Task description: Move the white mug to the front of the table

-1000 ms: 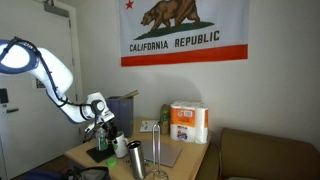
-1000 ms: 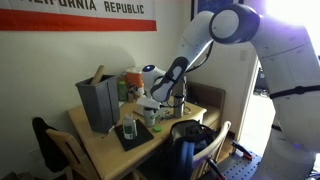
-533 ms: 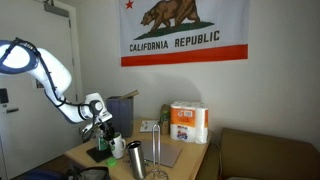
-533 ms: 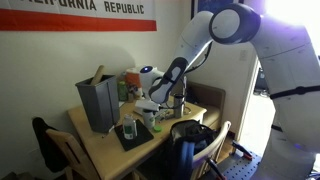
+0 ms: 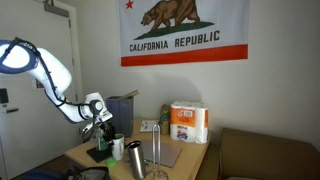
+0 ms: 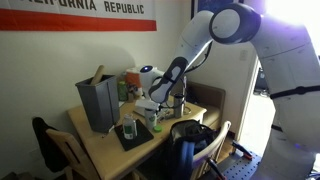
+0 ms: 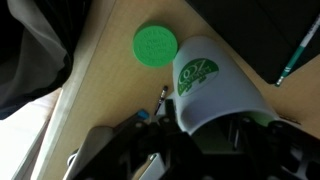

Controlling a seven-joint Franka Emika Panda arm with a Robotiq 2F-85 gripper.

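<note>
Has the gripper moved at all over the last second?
No. In both exterior views the gripper keeps its place against the steel tumbler and the grey bin.

- green bottle (image 7: pixel 155 44) just beside white mug (image 7: pixel 212 85) (tight gap)
- steel tumbler (image 5: pixel 134 160) stands near
- green cap and pens alongside the mug

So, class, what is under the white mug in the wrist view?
Tan table shows beside the white mug; a green cap lies nearby. The fingers hide its near end and any contact below.
</note>
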